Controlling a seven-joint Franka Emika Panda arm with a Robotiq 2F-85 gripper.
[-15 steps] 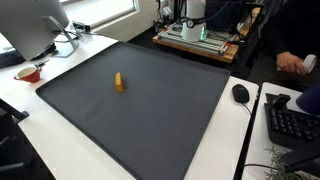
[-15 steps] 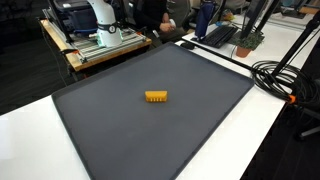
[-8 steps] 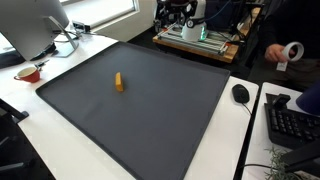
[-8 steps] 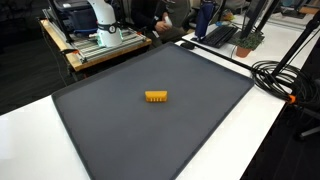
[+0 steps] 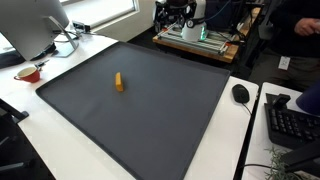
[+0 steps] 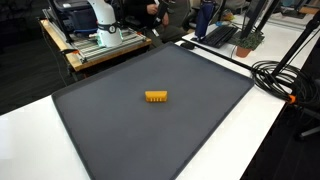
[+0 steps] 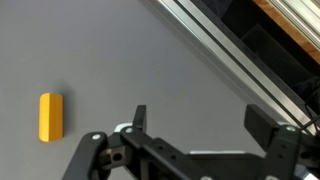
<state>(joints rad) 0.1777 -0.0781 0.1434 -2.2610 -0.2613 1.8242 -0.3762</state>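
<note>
Gripper [image 7: 200, 128] aloft, fingers [image 7: 140, 118] spread wide, empty

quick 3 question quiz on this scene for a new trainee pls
1. True or false: the gripper holds the block.
2. What does the block lie on? A white table, B dark mat, C keyboard.
3. What colour is the block?
Key: 1 false; 2 B; 3 yellow.
</note>
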